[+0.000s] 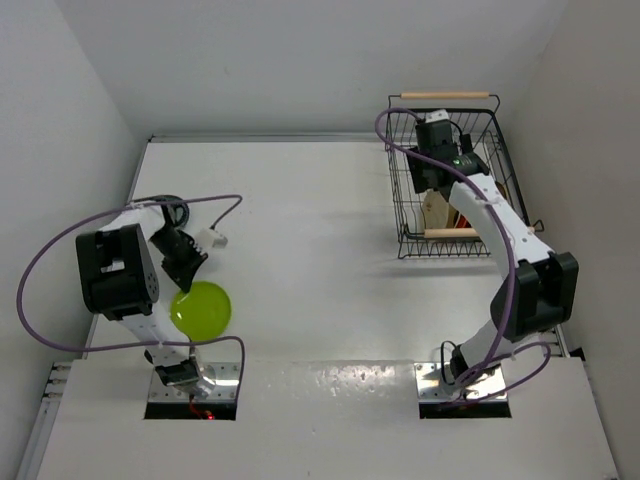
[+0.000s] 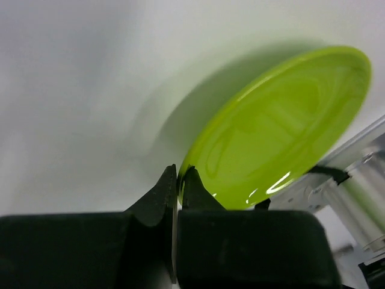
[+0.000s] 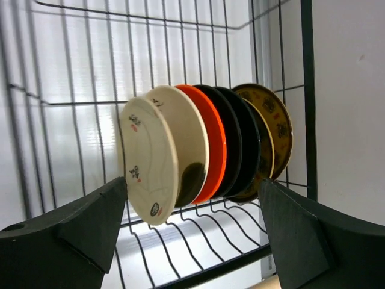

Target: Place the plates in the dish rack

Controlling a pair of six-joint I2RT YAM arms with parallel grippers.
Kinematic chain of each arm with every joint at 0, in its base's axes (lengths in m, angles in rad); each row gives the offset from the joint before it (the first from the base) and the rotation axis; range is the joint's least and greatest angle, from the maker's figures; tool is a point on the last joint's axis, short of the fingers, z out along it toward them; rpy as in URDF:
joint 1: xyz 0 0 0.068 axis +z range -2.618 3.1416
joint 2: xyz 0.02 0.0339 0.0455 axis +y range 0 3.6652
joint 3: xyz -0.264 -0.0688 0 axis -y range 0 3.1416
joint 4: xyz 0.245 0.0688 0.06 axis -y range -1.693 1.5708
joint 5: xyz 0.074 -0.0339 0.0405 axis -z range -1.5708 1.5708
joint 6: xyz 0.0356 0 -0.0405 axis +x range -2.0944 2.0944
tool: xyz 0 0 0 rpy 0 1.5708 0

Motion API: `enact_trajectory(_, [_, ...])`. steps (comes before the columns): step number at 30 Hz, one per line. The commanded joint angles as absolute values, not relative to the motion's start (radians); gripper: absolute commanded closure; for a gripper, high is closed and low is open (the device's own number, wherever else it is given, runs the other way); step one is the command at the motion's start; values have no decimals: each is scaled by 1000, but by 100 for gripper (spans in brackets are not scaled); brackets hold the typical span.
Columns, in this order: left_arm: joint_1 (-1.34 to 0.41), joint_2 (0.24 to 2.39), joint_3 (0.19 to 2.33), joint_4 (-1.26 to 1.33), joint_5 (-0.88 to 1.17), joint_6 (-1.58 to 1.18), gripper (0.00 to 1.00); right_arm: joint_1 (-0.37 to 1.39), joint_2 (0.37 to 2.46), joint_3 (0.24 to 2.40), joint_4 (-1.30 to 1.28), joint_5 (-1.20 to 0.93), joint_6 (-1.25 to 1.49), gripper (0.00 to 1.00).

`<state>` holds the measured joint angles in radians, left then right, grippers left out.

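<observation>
- The left pincer (image 2: pixel 179 183) is clenched on the rim of the lime green plate (image 2: pixel 283 126), well left of the dish rack (image 1: pixel 393 170) and nearer the arm bases.
- The plate is tilted, face up, over the tabletop (image 1: pixel 300 200). It is round, so it has no long axis.
- Step in hand, I judge: bringing it to the rack. Next it must turn on edge for a free slot.
- The right pincer (image 3: pixel 192 186) is spread wide above the rack, facing a row of plates (image 3: pixel 180 144) standing on edge.

The left arm (image 1: pixel 118 272) and right arm (image 1: pixel 497 226) are built of white links joined by boxy black joint housings. A loose purple cable (image 1: pixel 20 297) loops along each. The left tool (image 2: pixel 178 180) and right tool (image 3: pixel 192 182) carry matte black, wedge-shaped fingers (image 3: pixel 72 235).
</observation>
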<state>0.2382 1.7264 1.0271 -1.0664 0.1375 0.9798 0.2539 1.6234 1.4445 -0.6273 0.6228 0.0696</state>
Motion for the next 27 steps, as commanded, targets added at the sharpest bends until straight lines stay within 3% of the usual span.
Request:
enact_trajectory(1, [255,1703,1164,-1050,376,962,100,299,1550,1486,-594,570,32,11])
enact_trajectory(6, [233,1703,1365,-1085,636,904,100,386,1468,1399,-513,320,55,11])
enact_trajectory(10, [180,1703,1471,-1069,836,815,100,489,1440,1298,-318,-105,162,11])
enact_trajectory(14, [101,1690,1567,-1069,897,778,100,586,1512,1287,-167,-254,267,10])
enact_trajectory(20, [23,1681,1681,-1141,979,775,100,660,1715,1445,-143,-324,325,10])
enact_trajectory(23, [14,1690,1700,-1175,1021,785,100,663,1756,1442,-83,-365,385,22])
enact_trajectory(27, [14,1690,1723,-1184,1046,785,100,661,1781,1447,-75,-380,431,75])
